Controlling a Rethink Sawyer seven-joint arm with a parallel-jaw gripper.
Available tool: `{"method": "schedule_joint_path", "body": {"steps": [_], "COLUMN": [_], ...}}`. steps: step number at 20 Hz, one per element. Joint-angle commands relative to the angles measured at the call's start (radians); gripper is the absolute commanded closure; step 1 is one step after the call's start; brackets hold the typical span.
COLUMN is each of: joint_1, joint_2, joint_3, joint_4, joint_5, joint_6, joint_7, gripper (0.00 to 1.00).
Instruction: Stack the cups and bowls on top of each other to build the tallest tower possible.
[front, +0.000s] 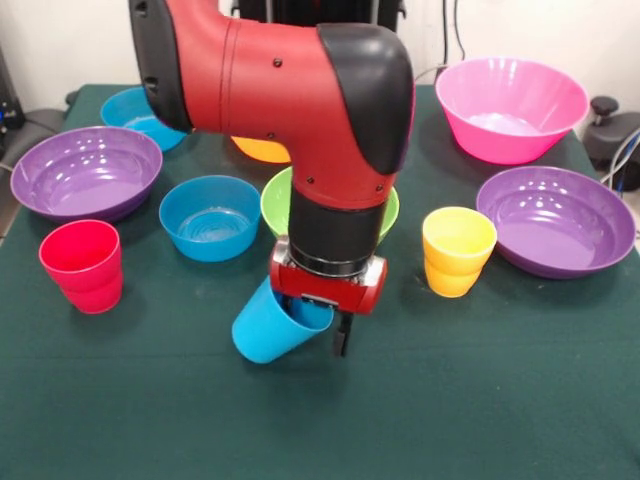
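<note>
Gripper (322, 325) closed on the blue cup (266, 330), one finger inside the mouth, the other in view outside the cup, just right of its rim; cup held tilted, mouth up toward the gripper, base down-left, low over the green tablecloth (450, 400); can't tell if the base touches the cloth. Red and black arm (300, 100) comes down over the middle, covering most of the lime green bowl (274, 200) and orange bowl (260, 150) behind it. Small blue bowl (210, 217) just left of the arm, second blue bowl (135, 112) farther back left. Purple bowl (85, 172) at left, red cup (82, 265) upright in front of it. Yellow cup (457, 250) upright right of the gripper, second purple bowl (555, 220) beside it, pink bowl (510, 108) back right. Nothing stacked yet.
</note>
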Motion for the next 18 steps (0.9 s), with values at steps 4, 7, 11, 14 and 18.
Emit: {"method": "schedule_joint_path", "body": {"steps": [4, 7, 11, 14, 18], "joint_1": [-0.056, -0.071, -0.087, -0.099, -0.110], "joint_2": [0.049, 0.040, 0.030, 0.027, 0.017], "joint_3": [0.150, 0.158, 0.171, 0.182, 0.194], "joint_4": [-0.068, -0.062, -0.051, -0.032, -0.009], "joint_5": [-0.050, -0.054, -0.053, -0.057, -0.059], "joint_6": [0.167, 0.190, 0.212, 0.212, 0.218], "joint_7": [-0.266, -0.274, -0.282, -0.283, -0.277], "gripper": [0.00, 0.00, 0.00, 0.00, 0.00]}}
